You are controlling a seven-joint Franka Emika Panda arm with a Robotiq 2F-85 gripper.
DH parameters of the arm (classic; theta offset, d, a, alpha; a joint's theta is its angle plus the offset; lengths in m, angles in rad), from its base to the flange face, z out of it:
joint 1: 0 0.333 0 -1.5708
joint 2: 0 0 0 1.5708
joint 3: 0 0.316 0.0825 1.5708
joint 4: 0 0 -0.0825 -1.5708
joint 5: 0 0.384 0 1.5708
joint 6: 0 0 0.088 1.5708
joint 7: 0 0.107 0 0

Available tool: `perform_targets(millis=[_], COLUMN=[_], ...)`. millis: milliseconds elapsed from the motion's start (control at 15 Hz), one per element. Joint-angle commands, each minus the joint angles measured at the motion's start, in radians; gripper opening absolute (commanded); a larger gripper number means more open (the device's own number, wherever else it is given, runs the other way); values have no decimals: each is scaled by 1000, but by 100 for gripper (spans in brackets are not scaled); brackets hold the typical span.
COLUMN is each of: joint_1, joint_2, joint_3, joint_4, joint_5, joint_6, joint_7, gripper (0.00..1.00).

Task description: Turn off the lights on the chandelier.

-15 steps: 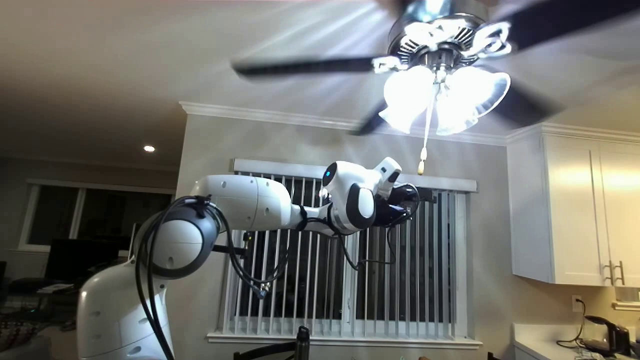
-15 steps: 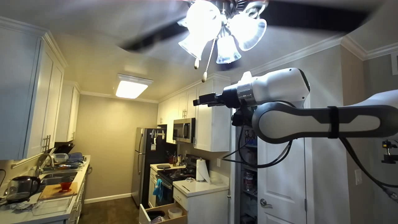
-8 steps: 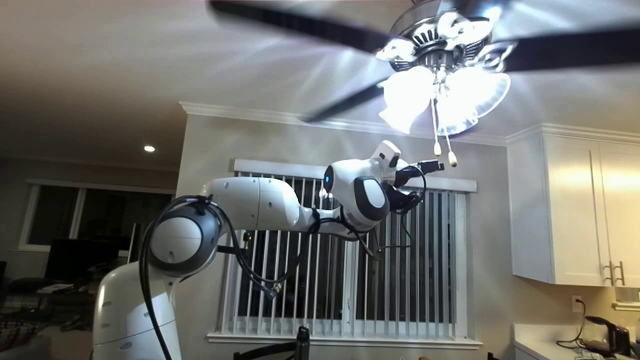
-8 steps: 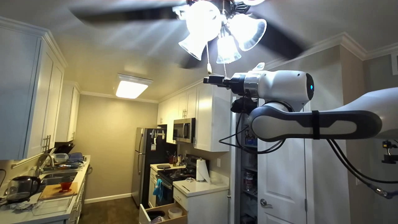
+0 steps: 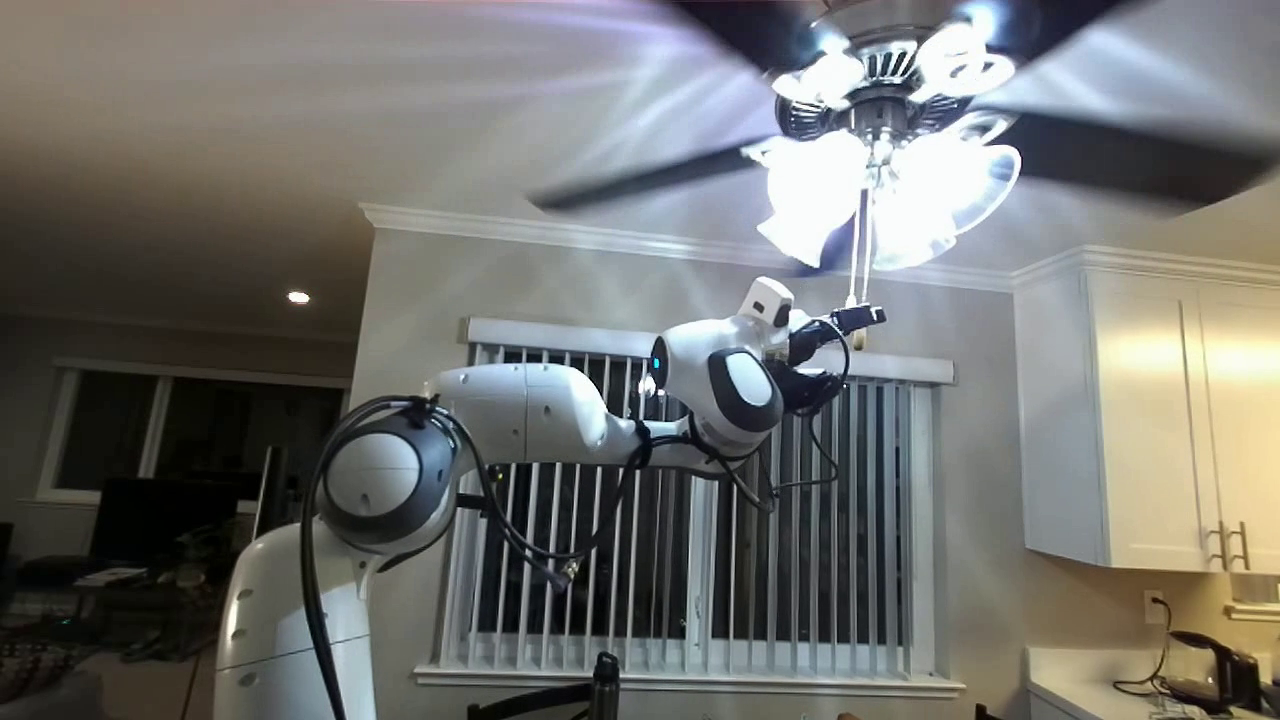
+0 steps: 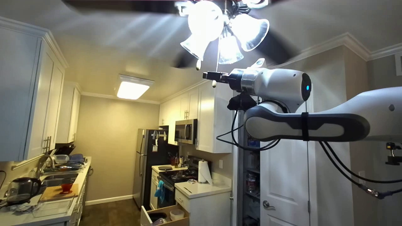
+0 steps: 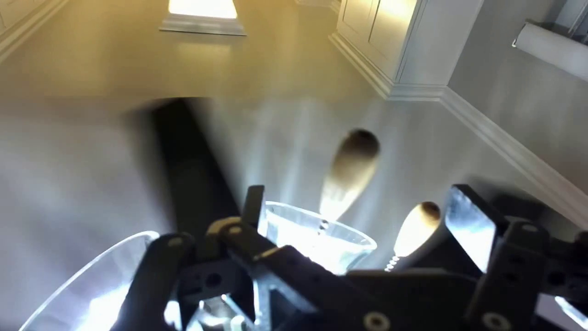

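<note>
Lights [image 6: 205, 20] blazing, tool [image 7: 360, 200] spread wide, nothing clamped!
Left to right across the wrist view: a glass shade [image 7: 87, 289], easily knocked should the tool climb; then a blurred fan blade [image 7: 188, 161], likely spinning, ready to strike if that climb overshoots. Next the larger-looking pull [image 7: 351, 172], smeared, perhaps swinging, so the fingers [image 7: 471, 227] could miss it as they close. Beside it, the smaller-looking pull [image 7: 415, 229]! Both show between the fingers, though whether they're truly in the gap, I can't call; catching two, or the wrong one, might leave the lights burning.
</note>
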Motion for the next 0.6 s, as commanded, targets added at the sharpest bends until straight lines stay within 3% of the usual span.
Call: perform_targets(millis=[0,533], joint_1=[-33,-53], joint_2=[-9,-11], joint_3=[47,73], joint_4=[1,12], joint_5=[-8,-1], joint_6=[-39,-79], joint_7=[-6,3], gripper=[100,100])
